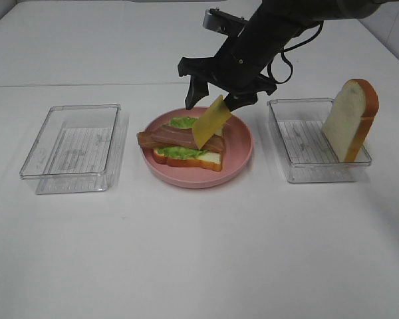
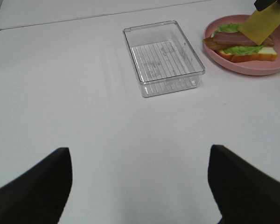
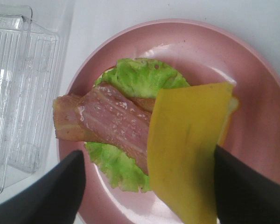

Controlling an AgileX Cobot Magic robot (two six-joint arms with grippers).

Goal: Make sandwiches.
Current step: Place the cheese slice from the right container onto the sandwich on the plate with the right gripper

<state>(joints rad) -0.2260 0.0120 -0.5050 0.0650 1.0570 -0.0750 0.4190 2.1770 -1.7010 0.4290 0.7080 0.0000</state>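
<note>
Cheese slice over the open sandwich; my right jaws spread.

My right gripper (image 1: 213,101) hangs above the pink plate (image 1: 243,147), jaws apart. The yellow cheese slice (image 1: 208,123) leans tilted, its top against one finger, its lower edge on the bacon strips (image 1: 169,137). Bacon lies on lettuce (image 1: 179,152) over the bottom bread slice (image 1: 209,160). Another bread slice (image 1: 349,119) stands upright in the right clear tray (image 1: 299,169). My left gripper (image 2: 140,186) is spread wide, holding nothing, high above the table, well back from the left clear tray (image 2: 163,56).

plate (image 1: 239,156): pink | cheese slice (image 1: 209,123): plain yellow | bacon (image 1: 169,136): brown-pink, streaked | lettuce (image 1: 183,122): green | bread slice (image 1: 349,119), right: white, orange-brown crust | left container (image 1: 73,149), right container (image 1: 299,156): clear, ribbed floors | table (image 1: 199,252): white
</note>
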